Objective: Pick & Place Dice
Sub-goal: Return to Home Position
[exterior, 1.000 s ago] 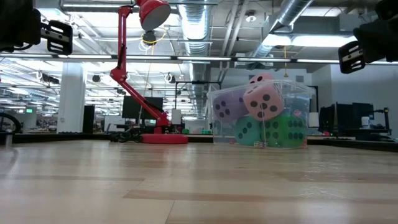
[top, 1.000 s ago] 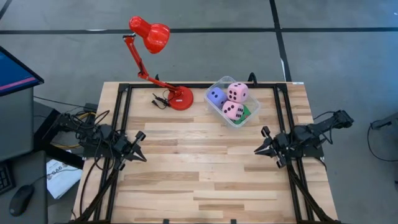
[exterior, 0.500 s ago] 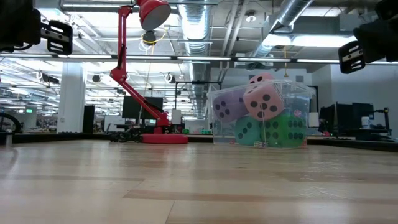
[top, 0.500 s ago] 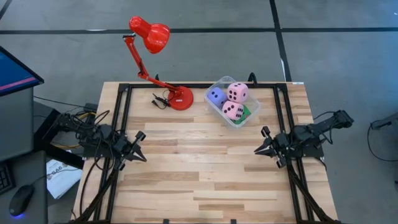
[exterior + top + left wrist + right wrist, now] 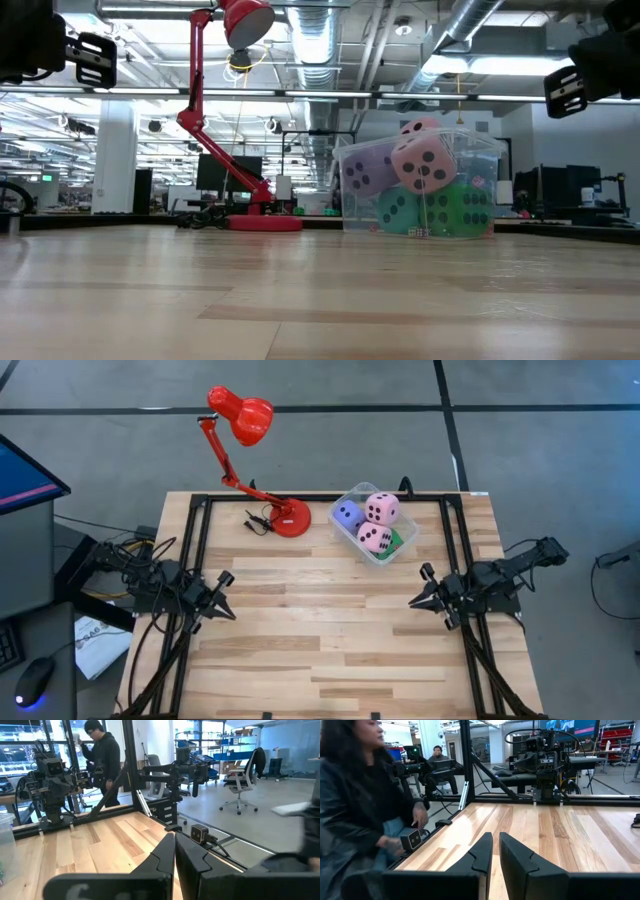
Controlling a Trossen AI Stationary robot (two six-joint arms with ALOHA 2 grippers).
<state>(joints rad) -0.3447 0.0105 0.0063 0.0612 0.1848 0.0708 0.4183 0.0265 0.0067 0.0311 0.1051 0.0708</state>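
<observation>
While both arms hang idle, the dice (image 5: 374, 538) lie piled in the clear tub (image 5: 378, 560) at the desk's (image 5: 320, 640) one o'clock: pink dice (image 5: 381, 508) on top, purple-blue die (image 5: 347, 515) beside them, green die (image 5: 396, 543) beneath. The left pincer (image 5: 175, 839), at nine o'clock, is closed, and the right pincer (image 5: 496, 838), at three o'clock, is slightly open; both are empty.

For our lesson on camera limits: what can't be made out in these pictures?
Tiny dice: too small or buried under big dice in the tub, high view.
Lower dice: hazy behind tub wall, low view.
Left arm, right arm: cut off by top edge, low view.
</observation>
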